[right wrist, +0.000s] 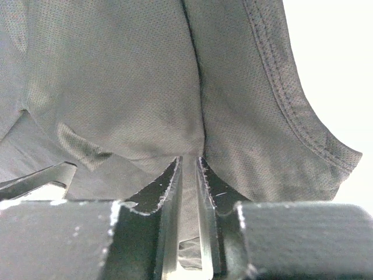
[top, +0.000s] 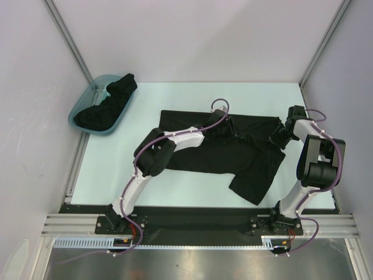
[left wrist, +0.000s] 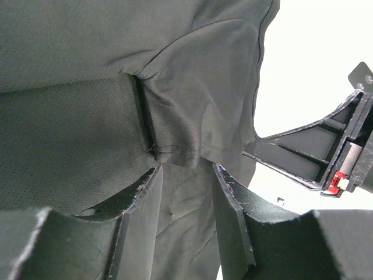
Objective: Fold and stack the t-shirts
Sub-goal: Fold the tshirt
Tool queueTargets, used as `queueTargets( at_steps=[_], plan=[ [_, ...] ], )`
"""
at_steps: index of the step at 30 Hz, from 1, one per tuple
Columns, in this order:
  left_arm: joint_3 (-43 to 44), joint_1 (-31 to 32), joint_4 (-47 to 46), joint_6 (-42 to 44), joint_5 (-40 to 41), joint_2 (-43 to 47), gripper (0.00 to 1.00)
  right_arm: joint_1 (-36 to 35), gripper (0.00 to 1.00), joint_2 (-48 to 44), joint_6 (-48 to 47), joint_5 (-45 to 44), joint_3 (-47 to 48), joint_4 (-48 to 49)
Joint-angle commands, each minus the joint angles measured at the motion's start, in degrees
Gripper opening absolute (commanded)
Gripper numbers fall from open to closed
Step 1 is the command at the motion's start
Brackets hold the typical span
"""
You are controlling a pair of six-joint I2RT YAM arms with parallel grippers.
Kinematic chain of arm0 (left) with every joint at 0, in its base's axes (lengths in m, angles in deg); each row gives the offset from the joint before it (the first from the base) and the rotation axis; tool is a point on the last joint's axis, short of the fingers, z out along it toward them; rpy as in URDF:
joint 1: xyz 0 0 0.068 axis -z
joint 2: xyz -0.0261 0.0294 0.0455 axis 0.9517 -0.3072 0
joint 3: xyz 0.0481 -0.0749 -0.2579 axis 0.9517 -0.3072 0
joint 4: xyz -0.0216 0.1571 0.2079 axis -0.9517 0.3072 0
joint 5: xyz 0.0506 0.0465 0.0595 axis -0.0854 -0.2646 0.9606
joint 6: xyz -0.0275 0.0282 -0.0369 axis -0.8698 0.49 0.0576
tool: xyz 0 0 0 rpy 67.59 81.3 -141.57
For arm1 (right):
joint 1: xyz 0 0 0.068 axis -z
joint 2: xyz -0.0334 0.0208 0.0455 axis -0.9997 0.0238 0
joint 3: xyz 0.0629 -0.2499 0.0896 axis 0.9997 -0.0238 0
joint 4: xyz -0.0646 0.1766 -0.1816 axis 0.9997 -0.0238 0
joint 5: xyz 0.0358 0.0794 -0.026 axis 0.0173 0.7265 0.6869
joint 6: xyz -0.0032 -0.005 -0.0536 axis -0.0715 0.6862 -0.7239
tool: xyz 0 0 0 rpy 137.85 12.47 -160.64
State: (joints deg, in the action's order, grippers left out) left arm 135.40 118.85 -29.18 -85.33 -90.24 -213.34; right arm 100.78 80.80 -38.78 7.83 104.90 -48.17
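Note:
One black t-shirt (top: 233,160) lies spread and rumpled on the pale table (top: 192,96), a flap hanging toward the near edge. My left gripper (top: 229,127) is down well in from its far edge; in the left wrist view its jaws (left wrist: 186,175) stand open, with loose cloth (left wrist: 180,87) lying between the fingers. My right gripper (top: 278,135) is at the shirt's right end. In the right wrist view its jaws (right wrist: 189,166) are open only by a narrow gap, and a crease of the cloth (right wrist: 134,87) runs into it. More black t-shirts (top: 108,105) are heaped in the tub.
The teal plastic tub (top: 74,115) sits at the table's far left corner. White walls with metal posts close in the left, back and right sides. The right gripper's finger (left wrist: 309,154) shows close beside the left one, its tip over the cloth.

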Motion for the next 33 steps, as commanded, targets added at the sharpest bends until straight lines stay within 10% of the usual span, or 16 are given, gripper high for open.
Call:
queueTargets(
  at_steps=[1,33],
  plan=[
    [2.4,0.5,-1.5,-2.1,-0.1,-0.6,0.44,0.2,0.21,0.5,-1.1,-0.9,1.0,1.3],
    [7.2,1.3,5.2,-2.9,3.0,-3.6,0.42,-0.5,0.2,-0.1,-2.5,5.6,5.1,4.2]
  ],
)
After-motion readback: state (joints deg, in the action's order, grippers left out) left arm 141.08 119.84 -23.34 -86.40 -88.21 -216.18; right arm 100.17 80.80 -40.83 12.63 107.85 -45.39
